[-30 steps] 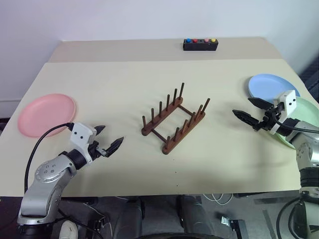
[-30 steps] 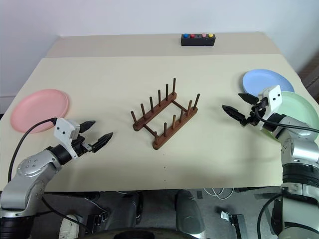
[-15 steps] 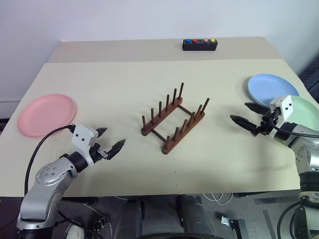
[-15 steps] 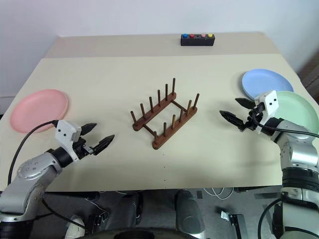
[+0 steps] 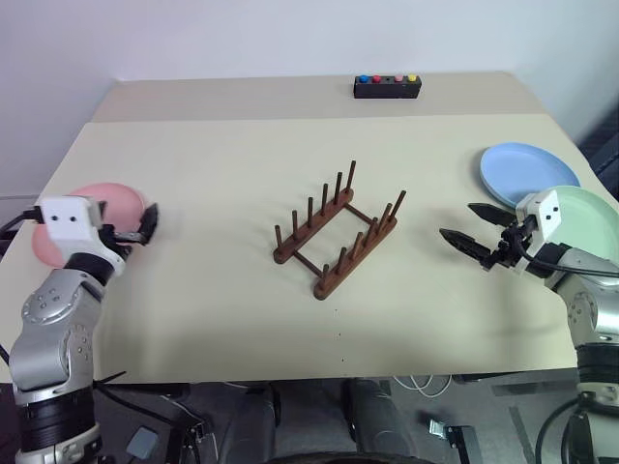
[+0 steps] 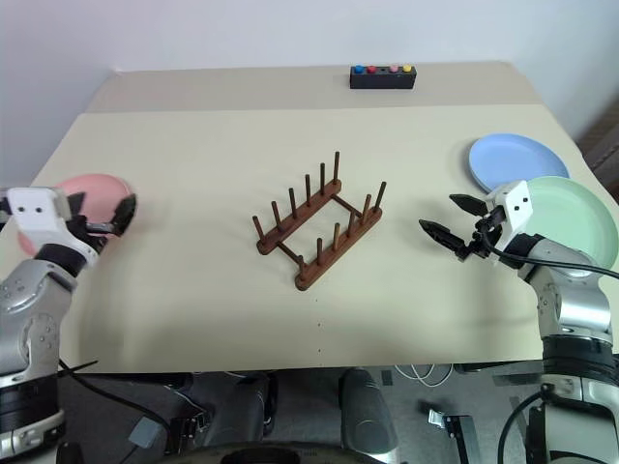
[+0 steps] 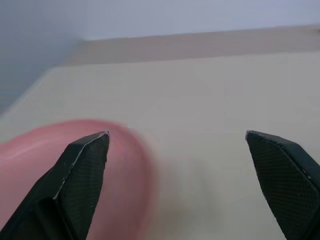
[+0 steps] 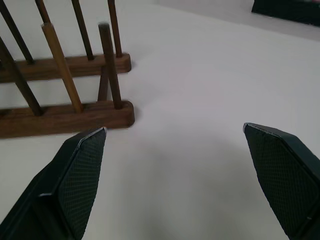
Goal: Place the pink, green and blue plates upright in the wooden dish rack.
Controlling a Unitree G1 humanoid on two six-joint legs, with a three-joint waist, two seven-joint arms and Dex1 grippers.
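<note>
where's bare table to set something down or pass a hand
Bare patches: between the pink plate and the wooden dish rack; the stretch from the rack back to the black button box; the near edge. Crowded on the right, where the blue plate, green plate and right gripper cluster.

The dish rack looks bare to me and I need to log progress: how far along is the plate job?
Nothing is done yet: the wooden dish rack holds no plates. In hand: the open left gripper is at the pink plate, not gripping it. The open right gripper holds nothing. Left: the pink plate, the green plate and the blue plate all lie flat on the table.
</note>
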